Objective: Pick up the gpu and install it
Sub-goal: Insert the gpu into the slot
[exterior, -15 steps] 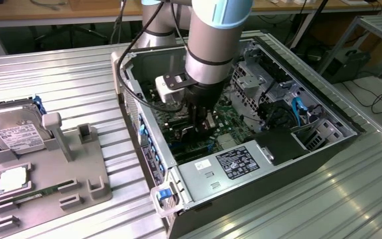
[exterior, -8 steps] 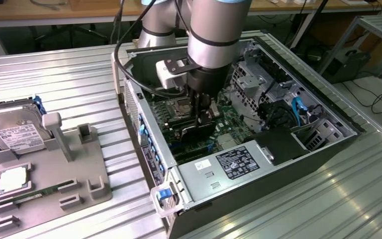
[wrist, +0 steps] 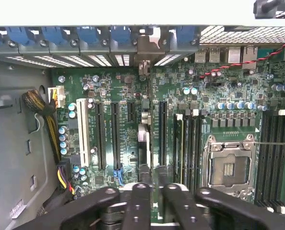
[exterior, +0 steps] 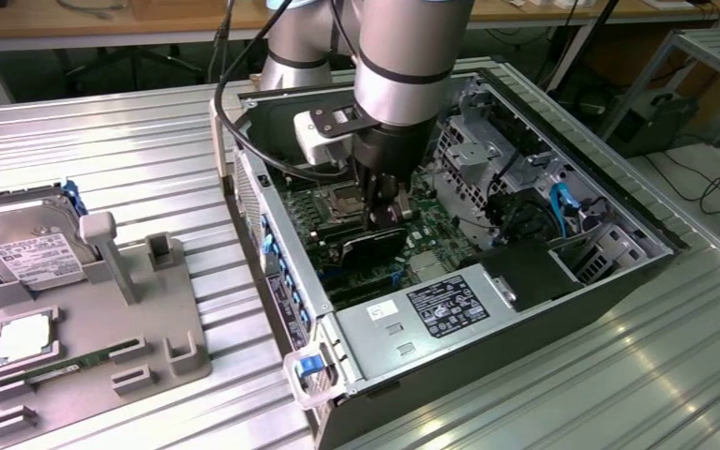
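Note:
The gpu is a black card with a round fan, standing on edge inside the open computer case, down at the motherboard. My gripper hangs straight above it, right at the card's upper edge. In the wrist view the gpu shows edge-on as a thin strip between the long black slots of the green motherboard. Its pale metal bracket meets the case's rear slot wall. My gripper sits over the near end of that strip.
A silver power supply fills the case's near end, and drive cages with blue cables line the exterior view's right. The CPU socket lies beside the card. Outside, a grey fixture holds a hard drive and a green memory stick.

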Controlling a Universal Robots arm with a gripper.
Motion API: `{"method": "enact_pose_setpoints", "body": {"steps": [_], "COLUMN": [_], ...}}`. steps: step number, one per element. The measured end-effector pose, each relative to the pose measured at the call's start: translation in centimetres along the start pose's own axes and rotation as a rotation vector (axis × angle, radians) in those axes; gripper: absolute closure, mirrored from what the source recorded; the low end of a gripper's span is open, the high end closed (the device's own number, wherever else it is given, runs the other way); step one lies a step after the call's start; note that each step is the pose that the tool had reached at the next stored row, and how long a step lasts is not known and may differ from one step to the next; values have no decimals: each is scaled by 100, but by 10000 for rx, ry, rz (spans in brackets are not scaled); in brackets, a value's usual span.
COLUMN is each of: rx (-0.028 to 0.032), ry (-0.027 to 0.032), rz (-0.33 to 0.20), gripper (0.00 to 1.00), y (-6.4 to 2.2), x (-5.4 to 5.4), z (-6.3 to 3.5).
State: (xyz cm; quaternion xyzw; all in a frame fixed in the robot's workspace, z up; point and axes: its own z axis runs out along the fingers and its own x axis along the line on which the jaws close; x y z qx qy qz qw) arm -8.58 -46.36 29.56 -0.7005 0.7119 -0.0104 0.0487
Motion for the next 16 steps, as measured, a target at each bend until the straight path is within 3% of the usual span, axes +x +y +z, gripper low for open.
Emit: {"method": "enact_pose_setpoints", "body": {"steps": [2, 16], "rx": [0, 0], "ry": [0, 0], "rz": [0, 0], "gripper": [89, 89], "y": [0, 0], "x": [0, 0], "z": [0, 0]}}
